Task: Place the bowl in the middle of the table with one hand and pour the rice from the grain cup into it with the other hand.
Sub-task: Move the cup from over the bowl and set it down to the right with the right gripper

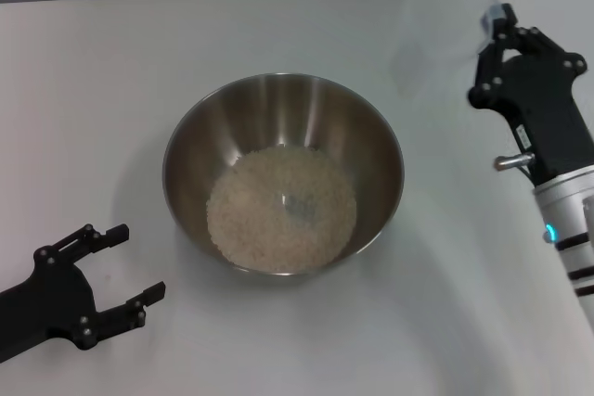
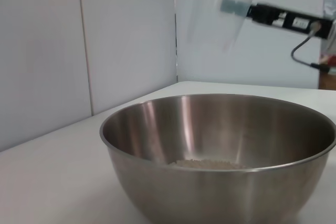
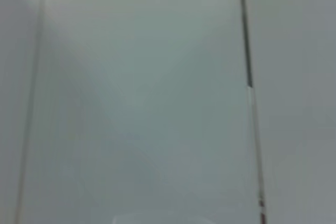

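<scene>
The bowl stands upright near the middle of the table, its brushed-metal inside catching pale vertical reflections. The rice lies in its bottom as a round, pale, granular bed covering most of the floor, with a small greyish spot near the centre of the mass; in the left wrist view only a thin strip of grains shows over the near rim of the bowl. The grain cup is held above the table, to the right of the bowl and beyond it, well apart from its rim; it appears as a faint, blurred, clear shape, and no rice can be made out inside it. In the left wrist view the cup hangs tilted in the air above and behind the bowl, gripped at one side. The right gripper grasps the cup at its rim side, jaws clenched on it, with the black hand and silver-white arm running down the right edge of the head view. The left gripper sits low at the near left, just beside the bowl but not touching it, jaws released and spread wide with nothing between them. The right wrist view shows only a grey panelled wall.
</scene>
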{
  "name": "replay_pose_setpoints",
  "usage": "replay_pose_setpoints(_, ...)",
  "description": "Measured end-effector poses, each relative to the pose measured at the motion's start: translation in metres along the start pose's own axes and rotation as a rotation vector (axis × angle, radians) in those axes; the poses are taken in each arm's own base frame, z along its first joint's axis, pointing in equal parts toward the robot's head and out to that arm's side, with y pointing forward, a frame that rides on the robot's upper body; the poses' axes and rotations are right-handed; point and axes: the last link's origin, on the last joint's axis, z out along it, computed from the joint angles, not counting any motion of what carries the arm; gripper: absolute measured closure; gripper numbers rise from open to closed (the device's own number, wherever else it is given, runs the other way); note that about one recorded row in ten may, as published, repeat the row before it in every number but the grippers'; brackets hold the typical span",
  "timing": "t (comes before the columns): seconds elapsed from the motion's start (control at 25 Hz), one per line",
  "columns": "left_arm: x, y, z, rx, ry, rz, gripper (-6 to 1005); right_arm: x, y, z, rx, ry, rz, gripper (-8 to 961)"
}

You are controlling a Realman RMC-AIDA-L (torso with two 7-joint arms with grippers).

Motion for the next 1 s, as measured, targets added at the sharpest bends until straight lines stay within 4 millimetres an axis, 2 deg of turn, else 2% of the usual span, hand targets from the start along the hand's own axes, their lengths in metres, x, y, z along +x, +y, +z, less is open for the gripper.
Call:
replay_pose_setpoints(0.04, 0.000, 0.000, 0.000, 0.000, 0.000, 0.000, 170, 0.011, -0.015, 0.004, 0.012, 0.048, -0.006, 888)
replay_pose_setpoints(0.08, 0.000, 0.000, 0.000, 0.000, 0.000, 0.000, 170, 0.011, -0.015, 0.004, 0.012, 0.048, -0.006, 887)
replay_pose_setpoints(0.24, 0.001, -0.001, 0.002, -0.001, 0.002, 0.002, 170, 0.035, -0.041, 0.015, 0.043, 0.198, -0.024, 884)
replay_pose_setpoints(0.32, 0.001, -0.001, 0.002, -0.001, 0.002, 0.002, 170, 0.039, -0.044, 0.018, 0.040, 0.224, -0.037, 883)
replay_pose_setpoints(1.0, 0.001, -0.001, 0.003, -0.003, 0.003, 0.004, 170, 0.065, -0.029, 0.043, -0.113, 0.441, -0.126, 871)
